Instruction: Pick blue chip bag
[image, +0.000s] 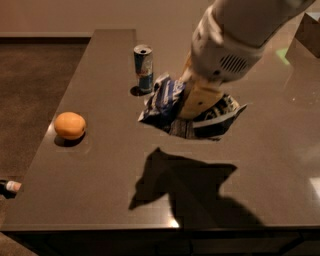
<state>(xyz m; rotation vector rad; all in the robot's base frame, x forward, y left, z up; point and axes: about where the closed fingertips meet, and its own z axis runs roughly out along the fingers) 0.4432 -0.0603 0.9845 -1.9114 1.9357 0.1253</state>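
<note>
The light is warm and rather dim, and it comes from above. The hand (194, 111), gripping the crinkly dark navy-blue foil chip bag (165, 97) above the glossy dark brown tabletop (100, 165), throws a large hard shadow (185, 185) beneath it. Pale glare lies near the right edge.

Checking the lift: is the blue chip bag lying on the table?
No, the gripper holds the blue chip bag above the table, its shadow falling separate below.
</note>
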